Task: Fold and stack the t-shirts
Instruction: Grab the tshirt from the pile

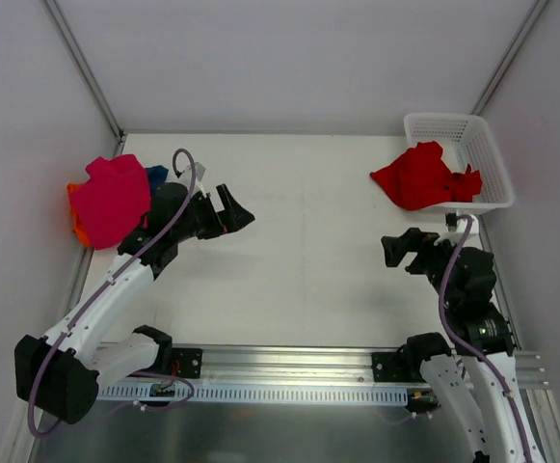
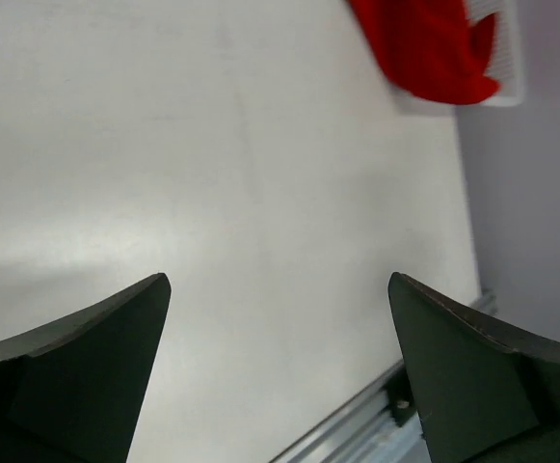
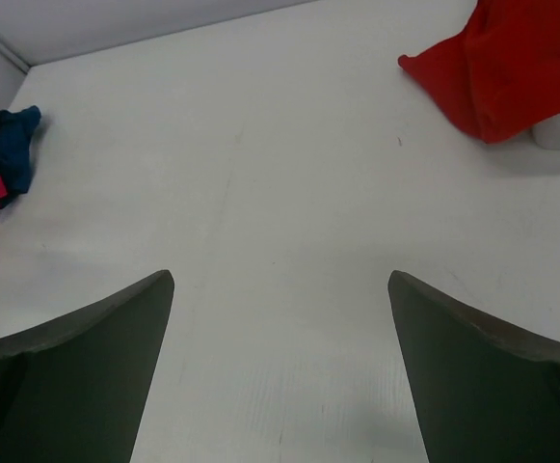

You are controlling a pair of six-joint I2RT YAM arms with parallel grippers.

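Note:
A bright red t-shirt (image 1: 419, 176) hangs crumpled over the near left rim of the white mesh basket (image 1: 480, 145) at the back right; it also shows in the left wrist view (image 2: 424, 48) and the right wrist view (image 3: 511, 63). A magenta-pink t-shirt (image 1: 111, 198) lies in a heap at the far left, on top of an orange t-shirt (image 1: 75, 224), with a dark blue t-shirt (image 1: 156, 176) behind it. The dark blue one shows in the right wrist view (image 3: 14, 140). My left gripper (image 1: 233, 214) is open and empty just right of the heap. My right gripper (image 1: 395, 249) is open and empty below the basket.
The white table (image 1: 299, 241) runs between grey walls. An aluminium rail (image 1: 289, 371) with the arm bases lines the near edge. The basket stands against the right wall.

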